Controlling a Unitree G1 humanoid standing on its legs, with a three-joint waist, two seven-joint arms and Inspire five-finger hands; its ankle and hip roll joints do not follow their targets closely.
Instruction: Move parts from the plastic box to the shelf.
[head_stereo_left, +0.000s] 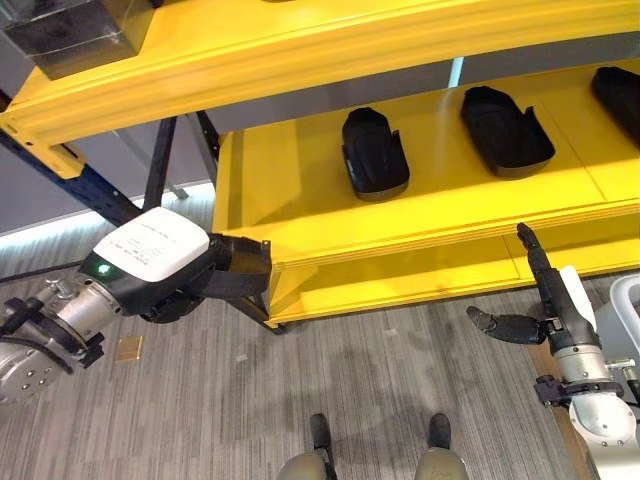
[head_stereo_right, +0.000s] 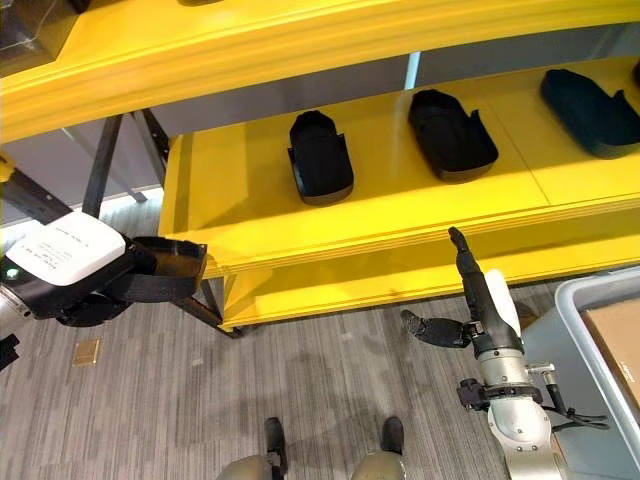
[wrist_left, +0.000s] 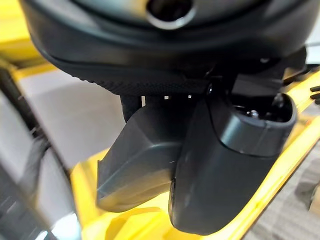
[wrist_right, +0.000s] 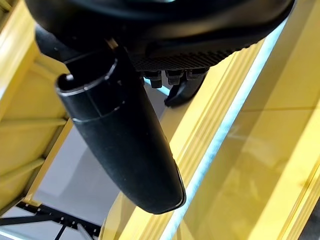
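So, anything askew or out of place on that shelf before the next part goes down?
Nothing stands out. At least four black parts lie flat in a row on the yellow shelf. The left robot hand holds another part at the shelf's left end; the right robot hand is open.

A grey wood-grain plank floor (head_stereo_left: 300, 400) fills the lower half of the frame. Dark blue and black metal struts (head_stereo_left: 155, 165) cross at left, before a pale grey wall (head_stereo_left: 110, 170) with a bright strip along its base.
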